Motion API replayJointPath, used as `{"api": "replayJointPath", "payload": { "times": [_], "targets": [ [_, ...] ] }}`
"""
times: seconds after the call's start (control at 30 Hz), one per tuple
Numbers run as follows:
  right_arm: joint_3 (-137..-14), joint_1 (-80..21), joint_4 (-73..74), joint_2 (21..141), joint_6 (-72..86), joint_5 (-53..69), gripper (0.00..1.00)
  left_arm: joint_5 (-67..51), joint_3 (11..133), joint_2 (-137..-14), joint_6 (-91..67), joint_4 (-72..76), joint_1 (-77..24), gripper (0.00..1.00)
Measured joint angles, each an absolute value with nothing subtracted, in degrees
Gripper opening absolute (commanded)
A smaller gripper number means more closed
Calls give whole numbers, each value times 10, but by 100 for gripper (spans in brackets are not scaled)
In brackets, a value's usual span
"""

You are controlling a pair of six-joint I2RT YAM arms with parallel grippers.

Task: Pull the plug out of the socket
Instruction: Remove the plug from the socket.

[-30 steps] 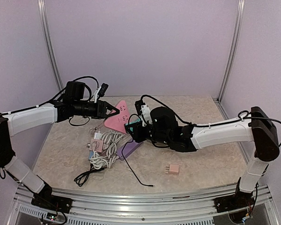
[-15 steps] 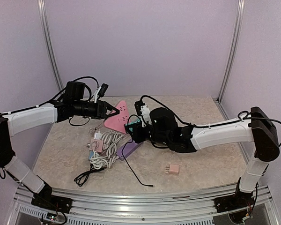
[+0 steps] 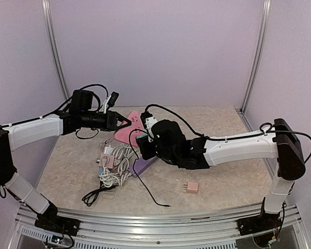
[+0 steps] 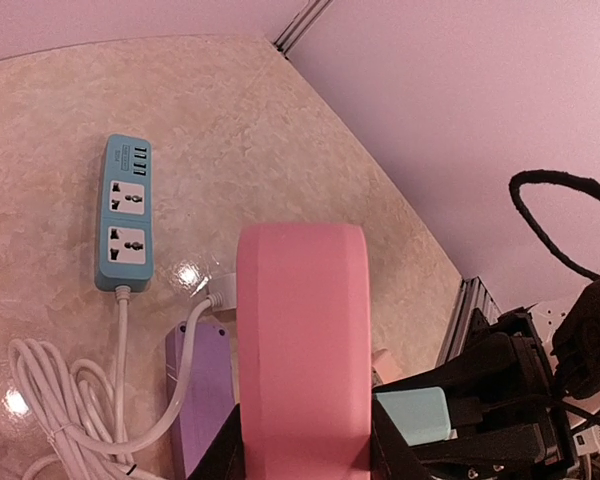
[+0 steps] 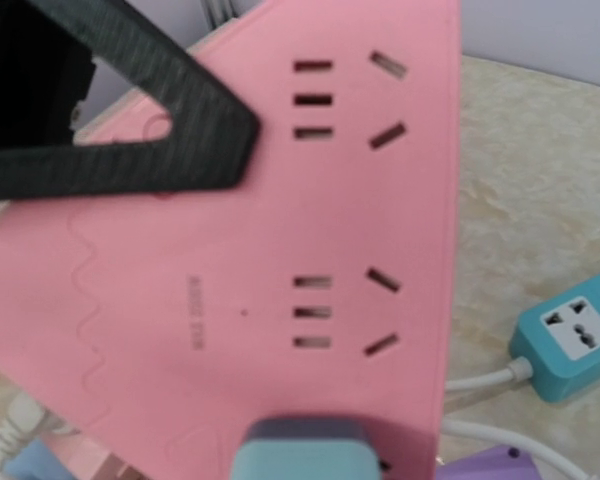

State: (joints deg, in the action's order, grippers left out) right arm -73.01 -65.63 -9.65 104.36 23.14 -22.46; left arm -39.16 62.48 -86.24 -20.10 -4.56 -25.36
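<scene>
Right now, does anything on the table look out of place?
The pink power strip hangs tilted above the table, pinched by the left gripper, with a teal plug in it. A small pink adapter lies alone nearer the front.

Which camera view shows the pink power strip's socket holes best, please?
The right wrist view: the pink power strip fills it face-on, socket holes sharp, with the teal plug at its lower edge. The left wrist view shows only the strip's narrow end; the top view shows the strip small and partly hidden.
</scene>
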Motion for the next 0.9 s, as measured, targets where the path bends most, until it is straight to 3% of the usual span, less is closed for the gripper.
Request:
{"api": "replayJointPath", "payload": {
  "times": [0.4, 0.9],
  "targets": [
    [-739, -661, -85, 1047, 228, -243, 0, -389, 625, -862, -201, -46, -253, 0],
    [-663, -609, -166, 1010, 314, -105, 0, -387, 625, -863, -201, -48, -255, 0]
  ]
}}
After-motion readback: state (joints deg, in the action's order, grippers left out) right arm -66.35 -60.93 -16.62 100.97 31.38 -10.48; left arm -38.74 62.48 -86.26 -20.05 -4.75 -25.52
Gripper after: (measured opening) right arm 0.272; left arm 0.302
